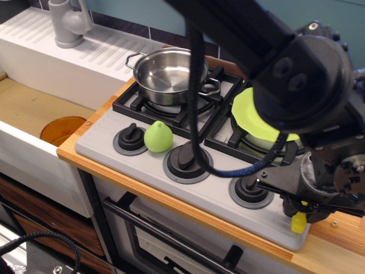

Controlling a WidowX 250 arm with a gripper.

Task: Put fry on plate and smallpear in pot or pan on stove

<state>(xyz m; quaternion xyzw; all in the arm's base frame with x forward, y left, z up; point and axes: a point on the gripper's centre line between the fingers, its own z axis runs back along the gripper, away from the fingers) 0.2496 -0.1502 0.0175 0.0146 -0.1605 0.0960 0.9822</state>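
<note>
Illumination is even, diffuse and fairly bright, with soft shadows only. The shiny stainless-steel shallow pan (170, 73) carries white highlights on its inner wall and rim, not blown out. The large black robot arm (296, 74) sits close to the lens, renders slightly soft and hides fine detail in its dark housing. The grey toy stove top (142, 165) is sharp. Mild compression noise is present; no edge distortion is evident.
</note>
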